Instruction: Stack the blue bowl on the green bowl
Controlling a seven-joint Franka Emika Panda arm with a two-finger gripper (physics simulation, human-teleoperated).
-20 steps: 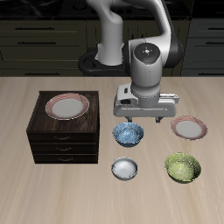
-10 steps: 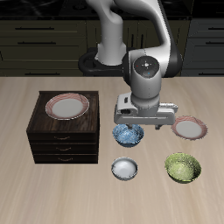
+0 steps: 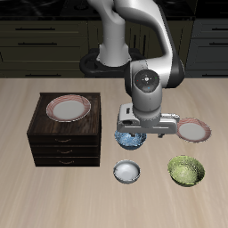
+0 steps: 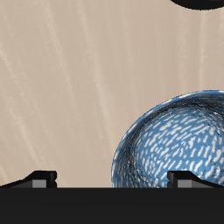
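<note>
Below fingers, blue bowl (image 4: pixel 179 140) sat on table (image 4: pixel 61 96), its near rim running between the two fingertips in wrist view. Gripper (image 3: pixel 142 135) hung low over bowl, fingers spread, nothing held. We judged step as grasp approach: one finger should go inside rim, other outside, then pinch wall. Exterior view showed tips below hand, and contact probably not yet made. Green bowl (image 3: pixel 186 170) stood well apart, nearer front edge. We advised slow descent, no rim strike; white-grey bowl (image 3: pixel 127 171) close by.
</note>
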